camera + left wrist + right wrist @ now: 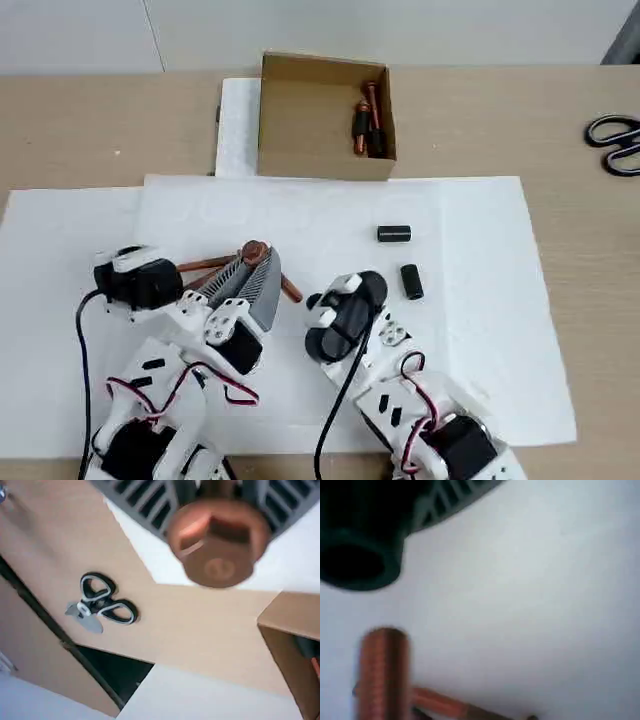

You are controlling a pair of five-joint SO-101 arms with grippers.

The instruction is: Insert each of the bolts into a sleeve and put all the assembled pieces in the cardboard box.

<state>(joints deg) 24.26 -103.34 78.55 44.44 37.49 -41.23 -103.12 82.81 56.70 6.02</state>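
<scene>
My left gripper (256,268) is shut on a copper bolt (254,252), whose hex head (217,542) sits between the grey ribbed fingers (135,495). Its threaded end (382,672) points toward a black sleeve (355,560) held in my right gripper (318,304), which is shut on it just right of the left one. A short gap separates bolt tip and sleeve opening. Two more bolts (205,265) (291,291) lie on the white paper under the left gripper. Two loose sleeves (394,234) (411,281) lie to the right. The cardboard box (300,110) holds assembled pieces (368,120).
White paper (480,330) covers the near half of the wooden table. Black-handled scissors (615,140) (100,605) lie at the far right edge. The box (290,645) stands at the far centre, beyond the paper.
</scene>
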